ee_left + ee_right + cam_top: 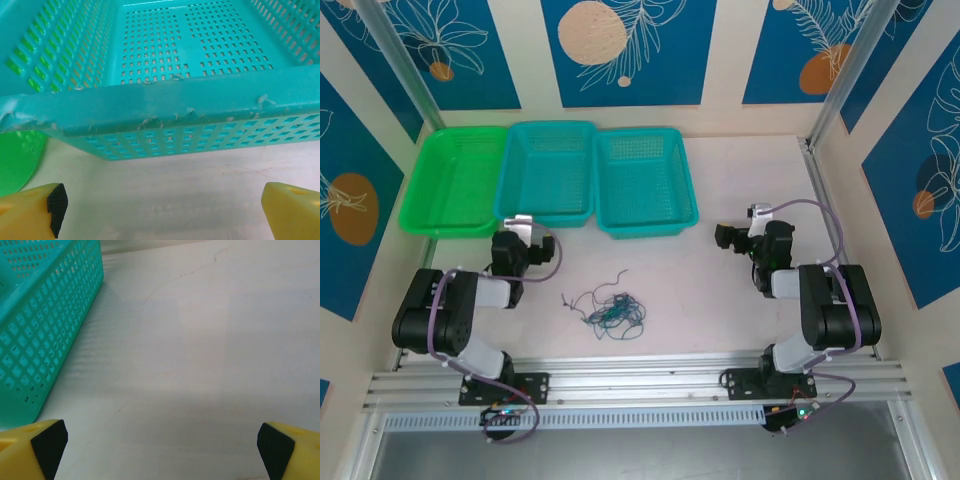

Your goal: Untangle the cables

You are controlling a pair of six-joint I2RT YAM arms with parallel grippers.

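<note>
The cables [610, 308] lie as one loose tangle of thin dark green, teal-blue and black strands on the table, near the front edge between the two arms. My left gripper [523, 225] sits to their upper left, apart from them, close to the baskets. In its wrist view the left gripper [162, 215] is open, with bare table between the yellow fingers [35, 212]. My right gripper [730, 237] is well to the right of the tangle. The right gripper [162, 450] is open over bare table too.
Three mesh baskets stand in a row at the back: a green one [455, 180], a teal one [550, 172] and a second teal one [645, 180]. The middle basket's near rim [150, 102] is right ahead of the left gripper. A teal basket wall [45, 335] is to the right gripper's left.
</note>
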